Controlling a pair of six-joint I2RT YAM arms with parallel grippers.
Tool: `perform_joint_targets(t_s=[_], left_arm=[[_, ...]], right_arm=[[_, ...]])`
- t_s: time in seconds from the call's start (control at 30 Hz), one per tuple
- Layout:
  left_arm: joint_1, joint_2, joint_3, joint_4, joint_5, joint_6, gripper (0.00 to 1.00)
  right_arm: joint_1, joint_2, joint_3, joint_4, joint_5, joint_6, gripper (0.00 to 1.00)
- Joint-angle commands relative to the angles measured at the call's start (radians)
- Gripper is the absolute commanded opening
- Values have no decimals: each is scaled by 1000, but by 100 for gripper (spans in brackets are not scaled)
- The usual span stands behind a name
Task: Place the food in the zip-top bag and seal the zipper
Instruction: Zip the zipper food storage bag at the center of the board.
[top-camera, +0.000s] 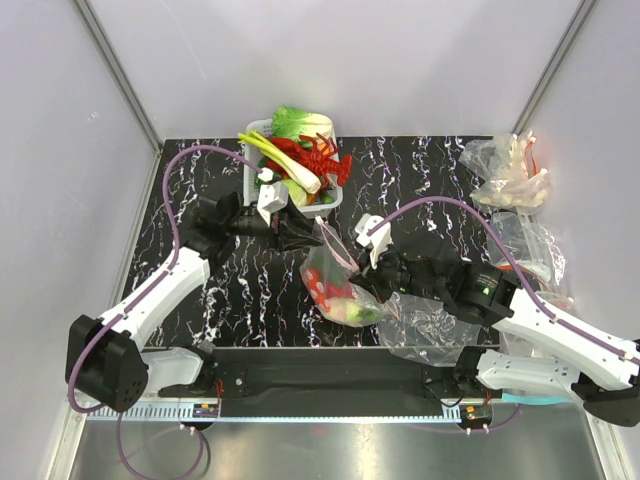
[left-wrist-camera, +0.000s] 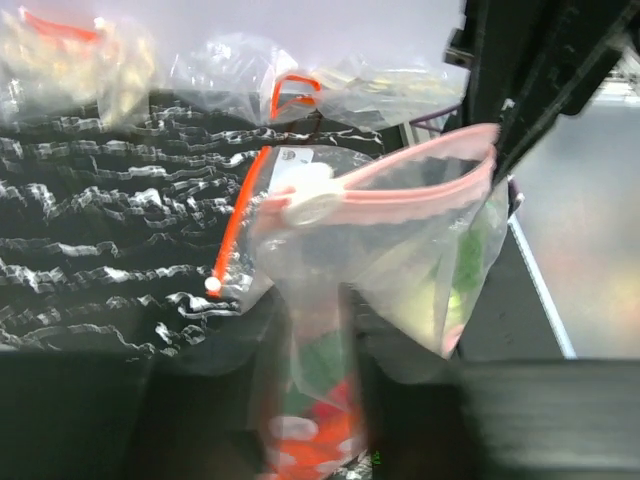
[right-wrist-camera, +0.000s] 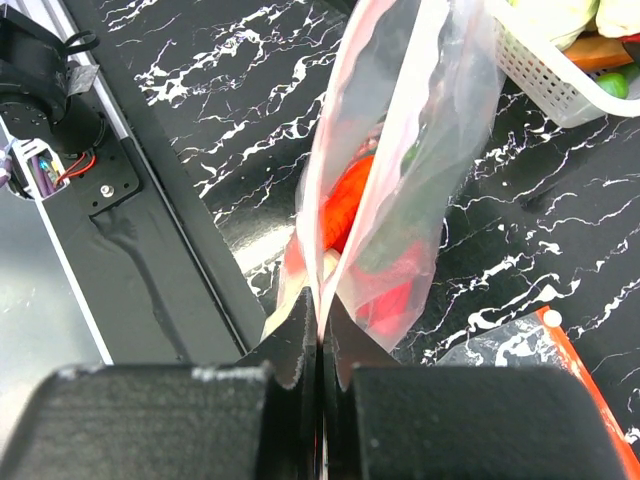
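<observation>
Black marbled tabletop (top-camera: 420, 170) carries a white basket (top-camera: 252, 178) of food (top-camera: 300, 150) at its far edge; the zip-top bag (top-camera: 340, 262), partly filled, stands mid-tabletop, pinched between my right fingers (right-wrist-camera: 290, 350); left fingers (top-camera: 300, 235) beside its zipper (left-wrist-camera: 420, 180), grip unclear

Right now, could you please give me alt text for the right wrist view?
The right pincer is shut on an edge of the clear zip-top bag, which holds red and green toy food over the black marbled table. A white basket sits upper right.
</observation>
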Motion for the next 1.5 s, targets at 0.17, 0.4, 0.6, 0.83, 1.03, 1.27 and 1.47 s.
perform_joint_targets(t_s=[0.17,0.4,0.6,0.83,1.03,1.27,1.47], left_arm=[[-55,-27,19,24,18,66,0],[-68,-58,53,-96,-231,-21,0],[-111,-81,42,-90,-298,-64,0],[-118,-103,38,-108,-317,-60,0],[-119,-129,12,-91,-338,-52,0],[-119,-136,7,-79,-328,-49,0],[-119,-136,9,-84,-317,-51,0]], right_arm=[[-6,1,30,19,6,-25,6],[-6,62,137,0,202,21,52],[-6,137,233,60,301,12,47],[-6,268,358,63,273,-32,52],[-4,303,409,71,278,-63,56],[-10,306,413,95,221,-77,45],[-10,335,422,115,206,-81,45]])
